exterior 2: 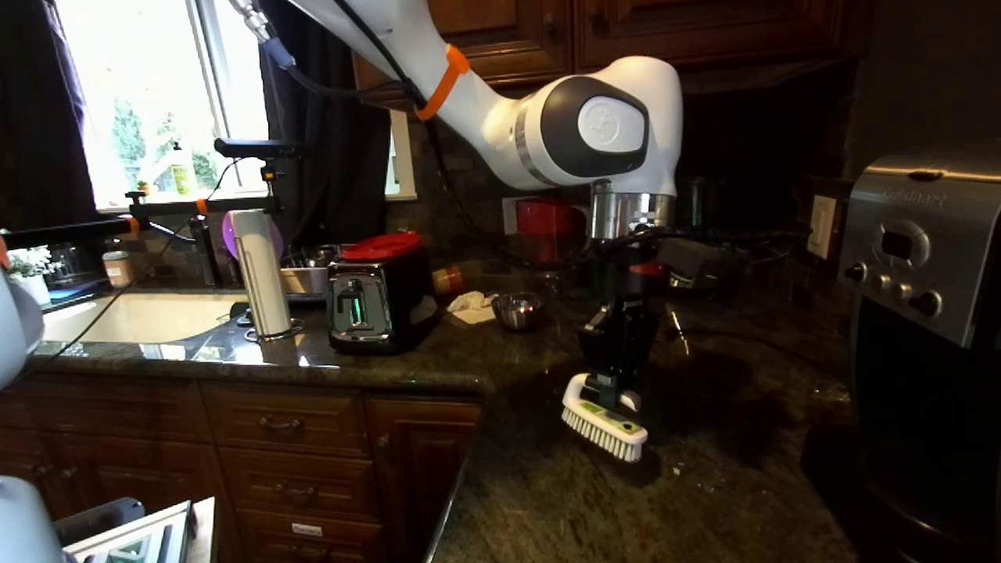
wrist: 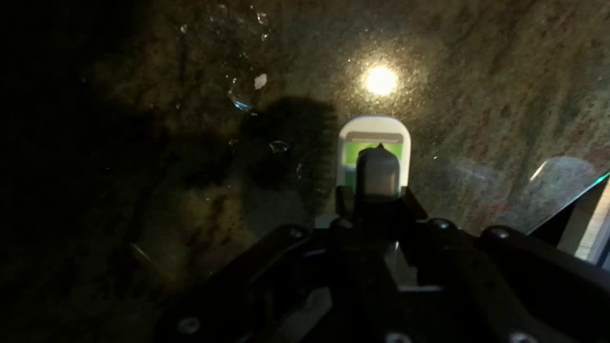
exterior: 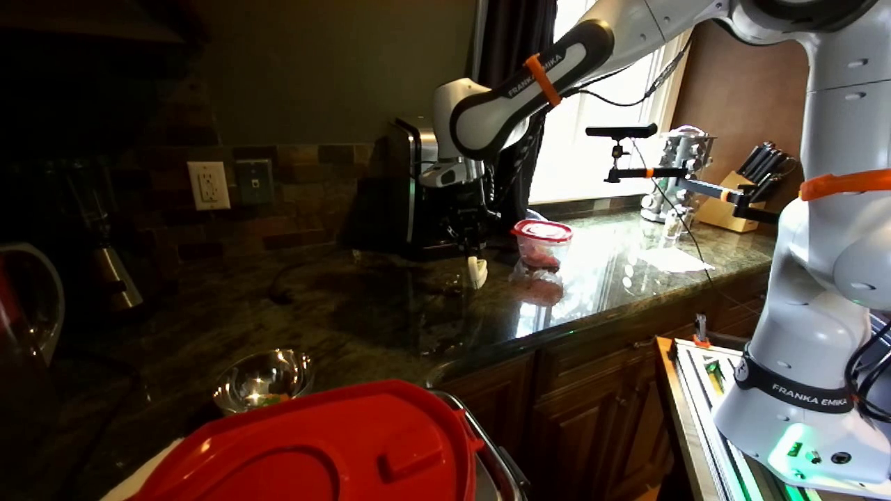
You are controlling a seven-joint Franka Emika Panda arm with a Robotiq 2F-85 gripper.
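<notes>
In exterior view, right of centre, my gripper point(exterior 2: 608, 392) clamps scrub brush point(exterior 2: 606, 425) by handle point(exterior 2: 575, 388); bristles point(exterior 2: 598, 437) should meet granite countertop point(exterior 2: 563, 508) flat.

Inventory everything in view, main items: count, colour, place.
Scrub brush: 1, white, in gripper
Counter: 1, dark mottled, under brush
Toaster: 1, black-chrome, on counter
Large lid: 1, red, on toaster
Bowl: 1, silver, near toaster
Coffee maker: 1, silver-black, on counter
Sink: 1, cream, set in counter
Upright roll: 1, white, between sink and toaster
Red-lidded tub: 1, clear, on counter
Knife block: 1, tan, on counter
Gripper: 1, black, shut on brush
Arm: 1, white, over counter
</notes>
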